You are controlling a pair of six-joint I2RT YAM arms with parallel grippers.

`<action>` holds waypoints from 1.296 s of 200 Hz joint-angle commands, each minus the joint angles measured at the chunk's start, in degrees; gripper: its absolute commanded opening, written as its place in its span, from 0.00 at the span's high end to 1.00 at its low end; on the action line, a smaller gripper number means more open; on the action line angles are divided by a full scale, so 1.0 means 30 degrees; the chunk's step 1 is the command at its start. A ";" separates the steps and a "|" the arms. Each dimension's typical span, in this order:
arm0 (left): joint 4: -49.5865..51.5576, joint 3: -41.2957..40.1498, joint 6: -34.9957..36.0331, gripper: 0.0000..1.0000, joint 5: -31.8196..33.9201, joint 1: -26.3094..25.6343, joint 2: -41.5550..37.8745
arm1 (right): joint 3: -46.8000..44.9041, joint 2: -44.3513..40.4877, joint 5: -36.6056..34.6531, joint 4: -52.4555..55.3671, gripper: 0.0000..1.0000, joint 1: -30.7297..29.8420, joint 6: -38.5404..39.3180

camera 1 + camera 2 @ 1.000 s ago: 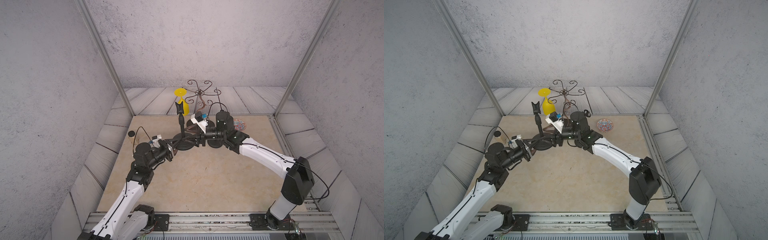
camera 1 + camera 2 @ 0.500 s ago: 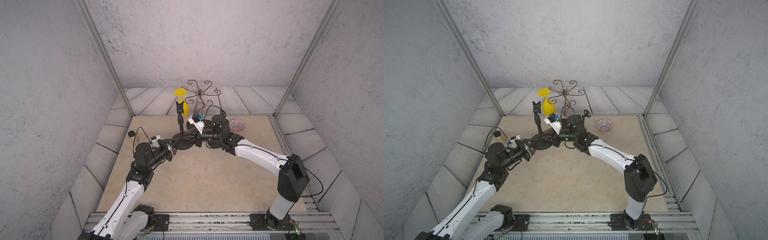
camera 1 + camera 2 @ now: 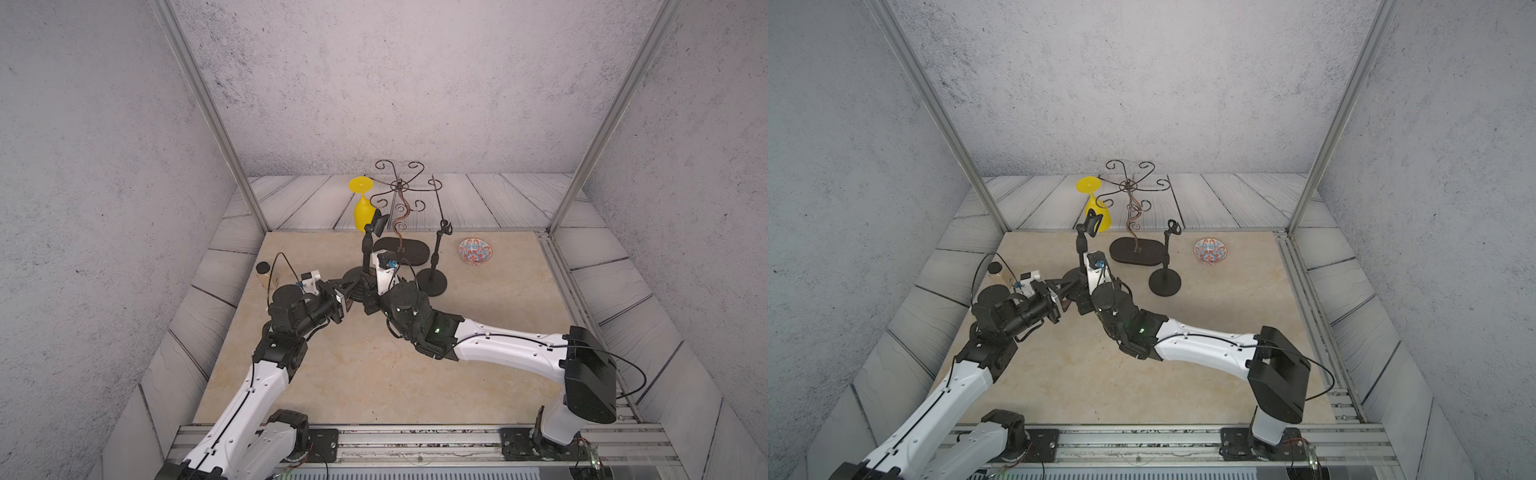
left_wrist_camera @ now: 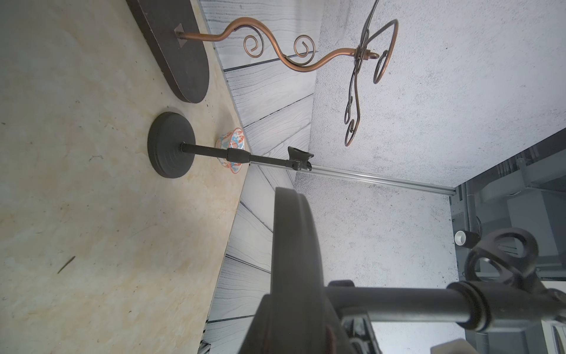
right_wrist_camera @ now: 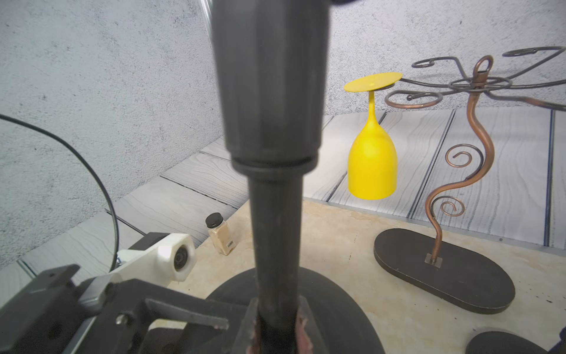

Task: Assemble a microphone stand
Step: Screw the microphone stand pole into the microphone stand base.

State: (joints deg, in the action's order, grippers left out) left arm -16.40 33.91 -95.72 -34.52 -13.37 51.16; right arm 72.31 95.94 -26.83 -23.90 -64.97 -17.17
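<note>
Top views record two microphone stands: one gripped stand (image 3: 365, 257) held in the air left of centre and one free stand (image 3: 434, 266) just right of it, standing on the beige marbled tabletop apart from both arms. Both are matte black, disc-footed, thin-stemmed and clip-topped.

Also counted:
- one copper wire rack (image 3: 399, 208) of curled rod
- one glossy yellow goblet (image 5: 372, 162) hanging upside down from it
- one patterned bowl (image 3: 475, 251)
- one small black-capped jar (image 5: 220, 234) of tan powder

Left wrist view alone shows the left claw (image 3: 349, 287) clamped on the rim of the round base (image 4: 294, 245), which is seen edge-on. Right wrist view alone shows the right claw (image 5: 277, 328) closed low on the pole (image 5: 277, 230), with reddish pads (image 5: 301, 325) touching either side. Neither contact reads clearly in the top views.
</note>
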 commanded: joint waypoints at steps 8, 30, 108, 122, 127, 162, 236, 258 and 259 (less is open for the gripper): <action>-0.2492 0.0627 -0.1175 1.00 -0.0804 -0.0144 -0.0551 | -0.2228 -0.2238 0.2895 -0.1913 0.48 0.0232 0.1840; -0.2519 0.0552 -0.1181 1.00 -0.0768 -0.0115 -0.0558 | -0.2868 -0.3862 0.7401 -0.0406 0.24 0.1482 0.2422; -0.2676 0.0474 -0.1348 1.00 -0.0768 -0.0116 -0.0701 | -0.0222 -0.2721 2.1007 0.2434 0.20 0.6543 0.3934; -0.2677 0.0503 -0.1366 1.00 -0.0768 -0.0124 -0.0733 | 0.0901 -0.1751 2.2741 0.2807 0.23 0.7040 0.3936; -0.2691 0.0503 -0.1374 1.00 -0.0753 -0.0117 -0.0734 | 0.1242 -0.1429 2.3426 0.2971 0.24 0.7151 0.3935; -0.2820 0.0517 -0.1495 1.00 -0.0771 -0.0115 -0.0741 | 0.4031 0.0869 2.5451 0.4408 0.35 0.7611 0.3867; -0.2867 0.0591 -0.1540 1.00 -0.0794 -0.0104 -0.0734 | 0.5847 0.3044 2.6318 0.3951 0.75 0.7559 0.2258; -0.2855 0.0591 -0.1535 1.00 -0.0797 -0.0093 -0.0734 | 0.4961 0.2683 2.3773 0.3242 0.88 0.7255 0.1116; -0.2854 0.0591 -0.1528 1.00 -0.0797 -0.0090 -0.0734 | 0.4842 0.2637 2.3580 0.3202 0.88 0.7234 0.1075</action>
State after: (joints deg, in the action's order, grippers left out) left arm -19.35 33.91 -100.86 -35.83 -13.58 50.54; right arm 88.38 103.22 49.71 -11.70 -42.37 -9.43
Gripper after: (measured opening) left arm 0.224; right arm 0.180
